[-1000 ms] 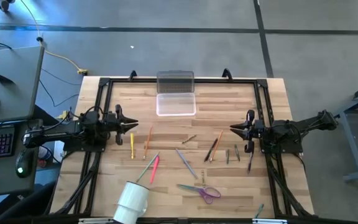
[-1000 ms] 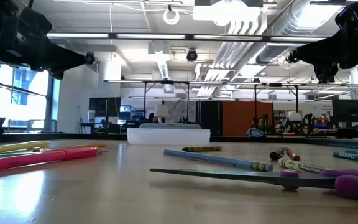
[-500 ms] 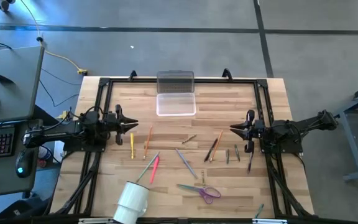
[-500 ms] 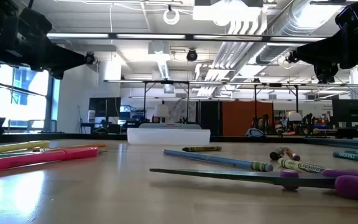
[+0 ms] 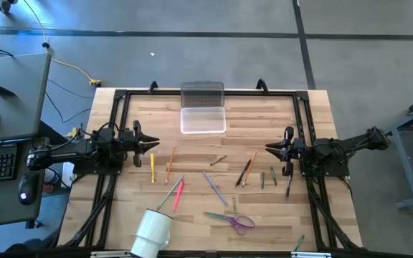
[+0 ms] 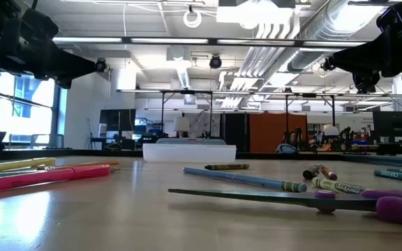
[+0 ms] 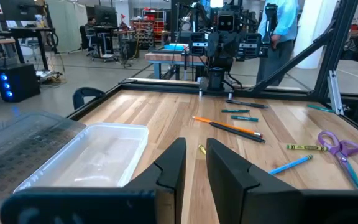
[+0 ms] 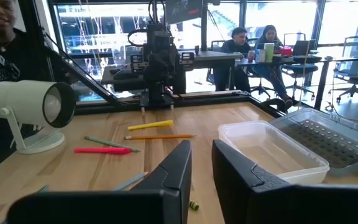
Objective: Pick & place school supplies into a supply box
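Showing one supply box (image 5: 203, 120), one scissors (image 5: 233, 220)

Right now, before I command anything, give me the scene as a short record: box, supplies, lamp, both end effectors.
supply box: clear case at the table's far middle, lid swung open behind it, nothing inside
supplies: pens and pencils scattered over mid table, none in the box
scissors: purple-handled, near front edge
white lamp: standing on its base, front left
left end effector: at the left edge, fingers slightly apart, holding nothing
right end effector: at the right edge, fingers slightly apart, holding nothing
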Available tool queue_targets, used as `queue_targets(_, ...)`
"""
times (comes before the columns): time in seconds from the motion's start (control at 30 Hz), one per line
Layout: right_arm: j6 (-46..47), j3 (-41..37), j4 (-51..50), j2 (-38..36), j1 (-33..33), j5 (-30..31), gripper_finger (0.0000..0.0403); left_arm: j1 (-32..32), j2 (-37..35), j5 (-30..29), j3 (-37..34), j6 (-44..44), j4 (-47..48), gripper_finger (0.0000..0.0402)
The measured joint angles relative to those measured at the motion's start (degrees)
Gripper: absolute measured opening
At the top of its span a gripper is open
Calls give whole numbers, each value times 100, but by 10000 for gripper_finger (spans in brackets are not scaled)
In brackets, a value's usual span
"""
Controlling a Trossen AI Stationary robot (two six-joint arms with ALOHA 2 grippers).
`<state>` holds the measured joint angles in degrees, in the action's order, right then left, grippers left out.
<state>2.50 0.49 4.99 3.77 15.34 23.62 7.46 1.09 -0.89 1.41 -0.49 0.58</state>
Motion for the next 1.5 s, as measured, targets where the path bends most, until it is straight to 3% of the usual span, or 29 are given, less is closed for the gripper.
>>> queue_targets(1.5, 0, 0, 0, 0, -1, 0, 51, 2, 1, 0, 0, 0, 0, 97)
